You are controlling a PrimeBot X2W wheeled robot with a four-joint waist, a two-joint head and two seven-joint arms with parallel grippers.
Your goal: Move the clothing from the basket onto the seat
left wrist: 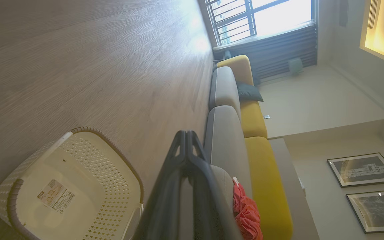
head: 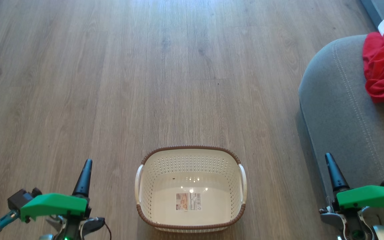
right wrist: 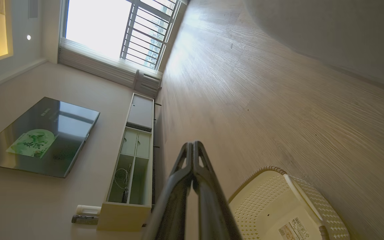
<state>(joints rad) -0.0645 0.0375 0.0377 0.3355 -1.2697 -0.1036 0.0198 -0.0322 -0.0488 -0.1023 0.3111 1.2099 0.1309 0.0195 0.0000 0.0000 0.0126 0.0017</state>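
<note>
Head view: clothing (head: 383, 63), bright red soft fabric with a small white piece at its far end, heaped on the seat (head: 338, 110) at the right edge of frame, well apart from the basket (head: 192, 147). Seat: grey upholstered cushion, rounded edge, pale double stitch line. Basket: cream perforated plastic, brown woven rim, two white side handles, upright on the floor (head: 112, 83) between the two grippers, paper label (head: 188, 201) showing on its bottom. Floor: grey-brown wood-look planks running away from the robot, light glare toward the window end. Left gripper (head: 87, 162): lower left, fingers pressed together tip to tip, over bare floor beside the basket. Right gripper (head: 328, 156): lower right, fingers likewise pressed together, just before the seat's rounded edge. Room, left wrist view: a row of grey seat cushions backed by a yellow backrest (left wrist: 262, 156), one dark cushion (left wrist: 248, 92), a barred window (left wrist: 278, 16), two framed pictures (left wrist: 363, 169) on a pale wall. Room, right wrist view: wall-mounted television (right wrist: 38, 136), low pale cabinet (right wrist: 135, 156) with open compartments.
</note>
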